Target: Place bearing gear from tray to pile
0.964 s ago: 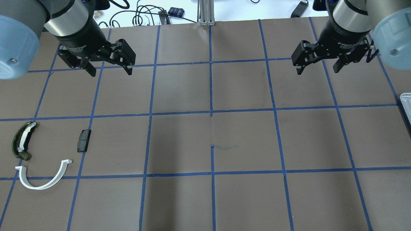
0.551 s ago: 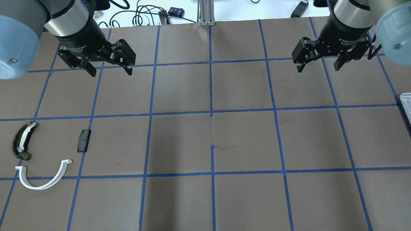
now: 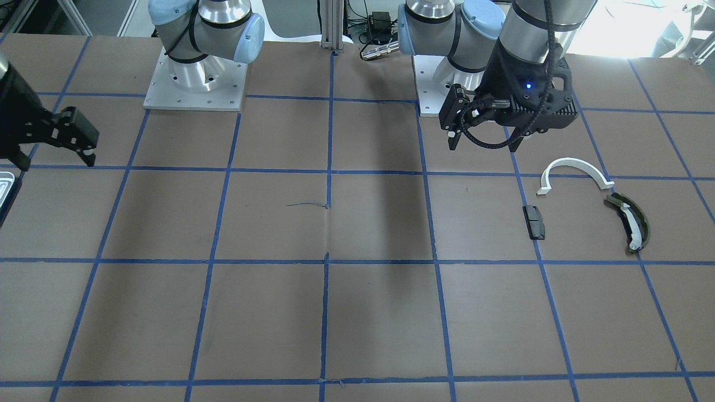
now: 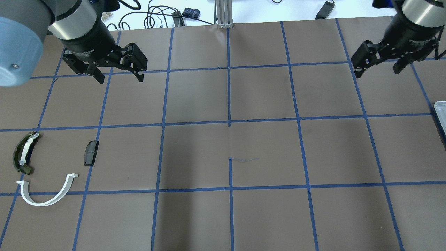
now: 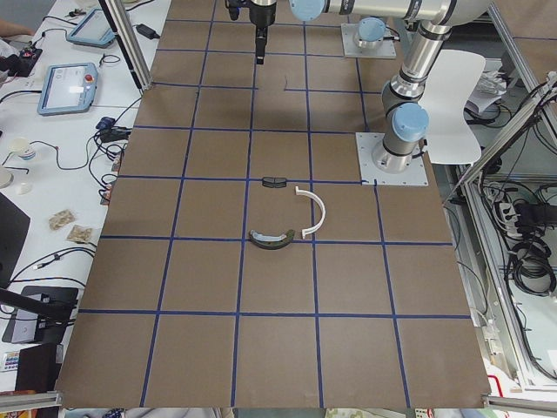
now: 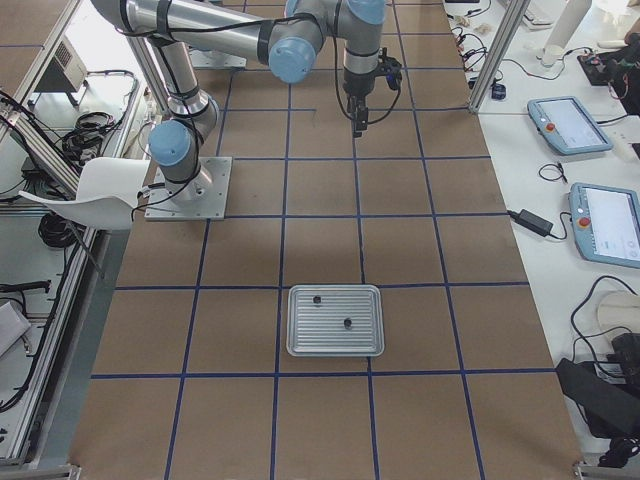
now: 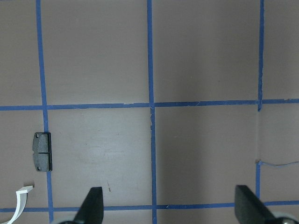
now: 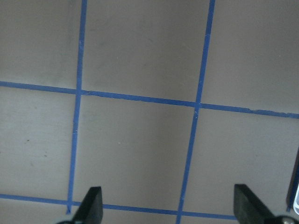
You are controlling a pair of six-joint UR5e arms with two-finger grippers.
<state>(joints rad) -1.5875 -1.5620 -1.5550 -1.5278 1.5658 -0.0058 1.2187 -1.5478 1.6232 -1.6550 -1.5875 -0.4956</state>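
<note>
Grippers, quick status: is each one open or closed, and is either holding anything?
Left gripper: open, holding nothing.
Right gripper: open, holding nothing.

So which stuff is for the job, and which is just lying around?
For the job: tray, two small dark parts on it, pile.
Just lying about: cables, tablets, chair.
</note>
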